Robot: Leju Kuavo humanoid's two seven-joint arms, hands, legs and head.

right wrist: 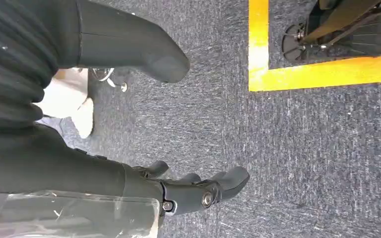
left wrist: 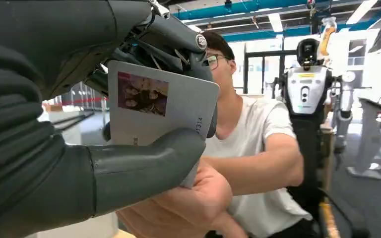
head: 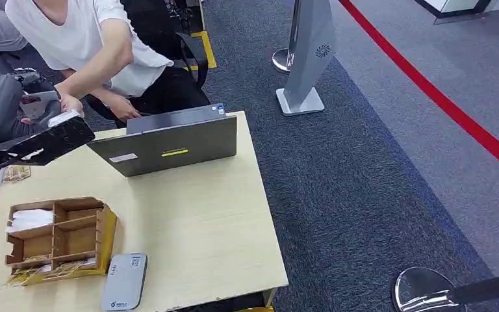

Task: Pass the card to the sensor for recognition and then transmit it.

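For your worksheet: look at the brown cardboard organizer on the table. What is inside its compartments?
In the head view, the cardboard organizer has several compartments. White cards or papers lie in the far-left one. The others look empty, though the dividers hide parts of their floors. Straw-like scraps lie along its near edge.

Grey laptop (head: pixel 169 143) at 12 o'clock on the wooden table (head: pixel 201 221), lid tilted back. Cardboard organizer (head: pixel 58 239) at 8 o'clock, white slips in one compartment. Person in a white shirt (head: pixel 84 39) seated past the table's 11 o'clock edge. Silver stand (head: pixel 308 58) on the carpet at 1 o'clock, red barrier belt (head: pixel 442 97) beyond.
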